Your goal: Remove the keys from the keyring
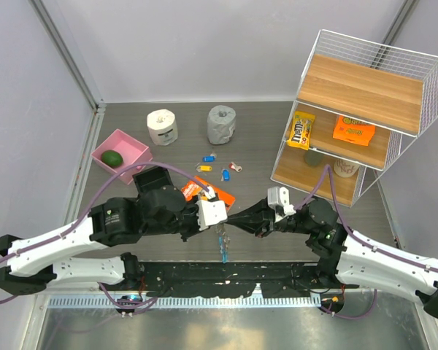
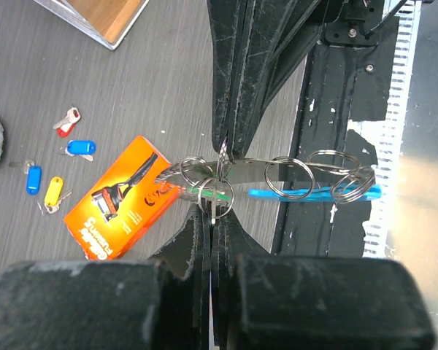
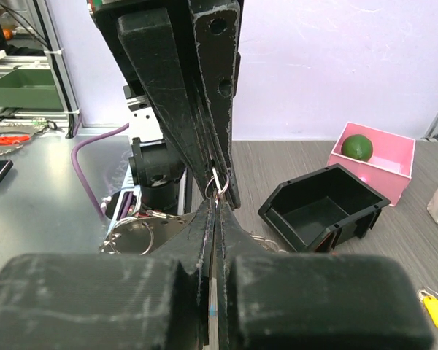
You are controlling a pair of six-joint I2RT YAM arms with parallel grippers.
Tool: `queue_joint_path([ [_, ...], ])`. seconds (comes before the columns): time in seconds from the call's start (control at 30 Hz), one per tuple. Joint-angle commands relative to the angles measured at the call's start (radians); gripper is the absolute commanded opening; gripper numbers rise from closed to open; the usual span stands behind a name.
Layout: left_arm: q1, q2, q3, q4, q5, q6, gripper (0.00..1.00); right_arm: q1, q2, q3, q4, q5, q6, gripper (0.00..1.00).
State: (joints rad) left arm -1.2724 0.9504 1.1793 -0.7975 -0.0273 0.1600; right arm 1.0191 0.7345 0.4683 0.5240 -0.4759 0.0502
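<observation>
Both grippers meet tip to tip above the table's near edge. The keys [image 2: 277, 172] are a dull-grey metal cluster with several wire rings, hanging between the tips; they also show in the top view [image 1: 220, 235]. The light-blue keyring [image 2: 306, 193] lies along the cluster's lower edge and hangs below the tips in the top view [image 1: 223, 254]. My left gripper [image 2: 216, 216] is shut on a small ring of the cluster. My right gripper [image 3: 217, 203] is shut on the cluster from the opposite side, and its fingers [image 2: 237, 87] reach down in the left wrist view.
An orange razor package [image 1: 204, 191] and a black bin [image 1: 157, 179] lie just behind the grippers. Small blue, yellow and pink tagged pieces [image 1: 225, 175] lie mid-table. A pink tray [image 1: 135, 149], two rolls [image 1: 162, 126] and a wire shelf [image 1: 365, 80] stand farther back.
</observation>
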Motion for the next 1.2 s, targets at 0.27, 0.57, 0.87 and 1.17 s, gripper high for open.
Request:
queue_joint_path([
  [0.27,0.001,-0.042,0.057,-0.017,-0.085,-0.001,0.00,0.004,-0.044,-0.002,0.030,0.013,-0.024,0.05],
  [0.57,0.001,-0.002,0.043,-0.003,-0.045,0.001,0.00,0.004,-0.067,0.006,0.143,-0.039,0.060,0.05],
  [0.87,0.001,0.004,0.031,0.011,-0.010,0.004,0.00,0.006,-0.058,0.007,0.192,-0.058,0.108,0.05],
  [1.17,0.001,0.019,0.020,0.020,0.020,0.004,0.00,0.007,-0.020,0.033,0.217,-0.079,0.134,0.05],
])
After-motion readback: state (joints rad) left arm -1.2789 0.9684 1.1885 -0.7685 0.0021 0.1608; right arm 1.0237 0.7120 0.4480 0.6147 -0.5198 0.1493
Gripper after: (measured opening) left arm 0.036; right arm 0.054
